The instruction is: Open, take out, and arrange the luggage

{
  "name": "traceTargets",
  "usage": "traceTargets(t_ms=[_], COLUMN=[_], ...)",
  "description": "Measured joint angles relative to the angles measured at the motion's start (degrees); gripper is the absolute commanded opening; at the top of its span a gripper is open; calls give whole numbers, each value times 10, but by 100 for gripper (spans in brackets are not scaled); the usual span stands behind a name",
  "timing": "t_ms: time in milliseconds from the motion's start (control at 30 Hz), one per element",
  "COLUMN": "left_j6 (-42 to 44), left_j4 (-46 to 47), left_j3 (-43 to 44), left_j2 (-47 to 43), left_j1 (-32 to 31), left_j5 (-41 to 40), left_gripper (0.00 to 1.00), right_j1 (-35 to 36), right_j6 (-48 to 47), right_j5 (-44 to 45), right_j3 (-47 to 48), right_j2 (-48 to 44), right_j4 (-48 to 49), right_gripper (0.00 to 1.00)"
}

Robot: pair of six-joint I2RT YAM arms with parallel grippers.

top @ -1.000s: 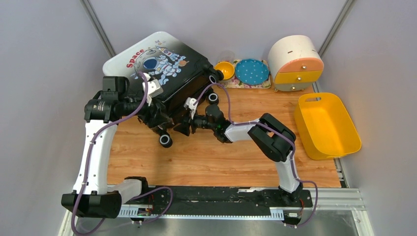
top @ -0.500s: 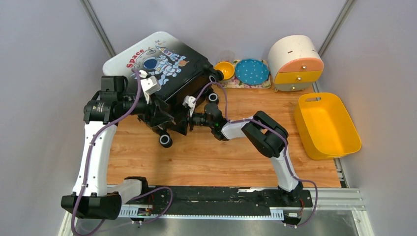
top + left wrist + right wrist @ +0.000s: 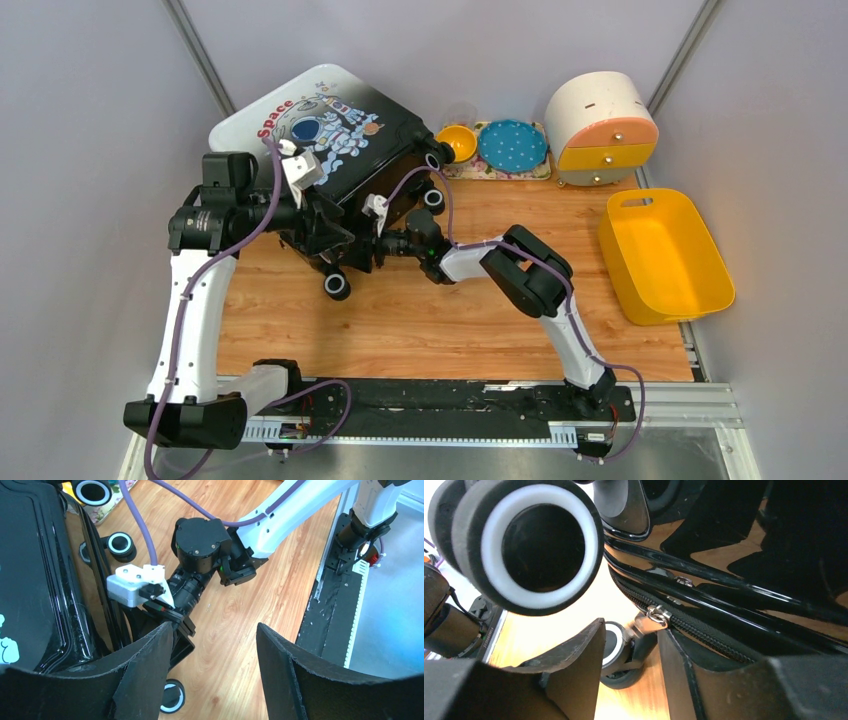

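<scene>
Both sets of jaws stand apart: left pincer [image 3: 214,632] empty beside the black edge of the luggage [image 3: 340,130], which lies print-up at the counter's [image 3: 450,320] back left; right pincer [image 3: 630,627] at its wheel end, zipper pull [image 3: 655,615] between the fingertips, unclamped.

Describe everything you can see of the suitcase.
The suitcase is a glossy hard shell, silver-white fading to black, printed with an astronaut and red "Space". It lies face up, askew, at the far left of the table, black white-rimmed wheels toward the arms. The right claw stands open at its zip pull.
</scene>
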Motion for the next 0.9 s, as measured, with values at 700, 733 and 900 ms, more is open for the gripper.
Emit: traceTargets(t_ms=[700, 733, 900], left_j6=[99, 97, 81], left_j4=[-77, -73, -57], left_j3=[16, 11, 3], left_j2=[32, 29, 22], left_j1=[0, 0, 0], left_j5=[-45, -46, -46], left_gripper=[72, 72, 72], right_j1=[-9, -9, -9], right_j6=[31, 33, 46], right_j5=[54, 54, 56], right_j3=[-17, -17, -7], right_j2=[-33, -33, -27], right_j4=[-64, -65, -64], right_gripper=[58, 57, 43])
